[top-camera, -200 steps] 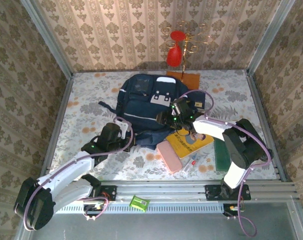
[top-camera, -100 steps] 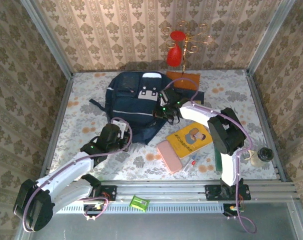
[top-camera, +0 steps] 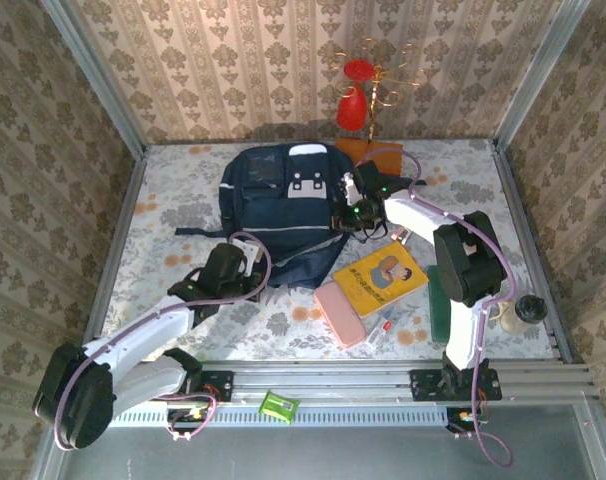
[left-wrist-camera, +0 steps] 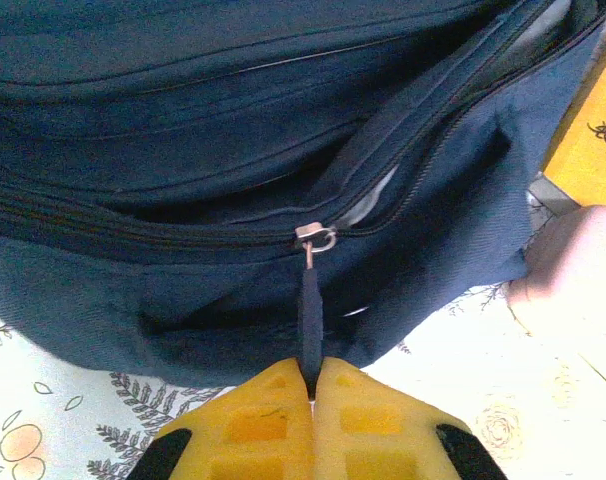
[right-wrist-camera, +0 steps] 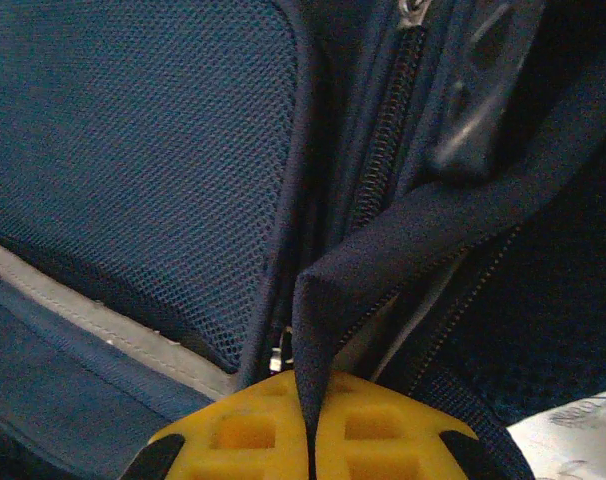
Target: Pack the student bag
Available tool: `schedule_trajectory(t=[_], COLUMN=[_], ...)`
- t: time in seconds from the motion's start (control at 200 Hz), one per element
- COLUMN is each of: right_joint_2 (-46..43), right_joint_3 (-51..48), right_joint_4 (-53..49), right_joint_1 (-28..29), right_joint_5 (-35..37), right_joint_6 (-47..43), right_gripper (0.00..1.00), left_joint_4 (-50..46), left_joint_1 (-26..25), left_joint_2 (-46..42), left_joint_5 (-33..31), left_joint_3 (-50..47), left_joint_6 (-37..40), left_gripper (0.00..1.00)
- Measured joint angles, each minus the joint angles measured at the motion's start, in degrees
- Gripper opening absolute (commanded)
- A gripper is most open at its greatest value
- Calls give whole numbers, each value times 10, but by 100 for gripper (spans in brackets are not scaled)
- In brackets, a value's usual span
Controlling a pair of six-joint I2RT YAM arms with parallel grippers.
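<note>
The student bag (top-camera: 283,205), dark navy with a grey-white front patch, lies flat at the middle back of the table. My left gripper (top-camera: 247,264) is at the bag's near edge; in the left wrist view the left gripper (left-wrist-camera: 312,375) is shut on the dark zipper pull (left-wrist-camera: 310,305), below the metal slider (left-wrist-camera: 316,238) of a partly open zip. My right gripper (top-camera: 351,216) is at the bag's right side. The right wrist view has the right gripper (right-wrist-camera: 311,415) shut on a raised fold of the bag's fabric (right-wrist-camera: 328,300) beside a mesh panel (right-wrist-camera: 133,150).
A yellow book (top-camera: 381,277), a pink pencil case (top-camera: 339,312) and a pen (top-camera: 384,322) lie just right of the bag's near edge. A dark green book (top-camera: 443,312) and a small bottle (top-camera: 528,310) are at the right. A red ornament stand (top-camera: 355,100) rises behind.
My right gripper has shut on the bag's fabric at its right side and pulled it up. The bag has shifted slightly to the left. The left gripper keeps holding the zipper pull.
</note>
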Motion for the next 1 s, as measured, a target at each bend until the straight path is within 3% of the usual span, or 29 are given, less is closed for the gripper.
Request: schedule_trajectory(t=[0.445,0.615,0.725,0.835,1.0], right_joint_2=[27,53,56,52,-25], right_joint_3=[75,120,128,120,28], right_joint_4=[-71,-90,-88,-72,-52], right_joint_1=[-30,-31,-32,-33,-30], right_joint_5=[-1,-5,-9,-2,56], right_joint_6=[-47,-45,-38,-31,-23], right_gripper=[3,9,24,46,74], left_joint_4=[2,14,24,24,23], left_joint_1=[50,44,28,20,20], left_joint_2=[-3,-3,-3,-3,-3], left_joint_5=[-13,13,25,31,33], left_joint_3=[-8,-9,-9,-9,-9], left_joint_6=[6,5,5,5,6], left_gripper=[0,0,0,0,0])
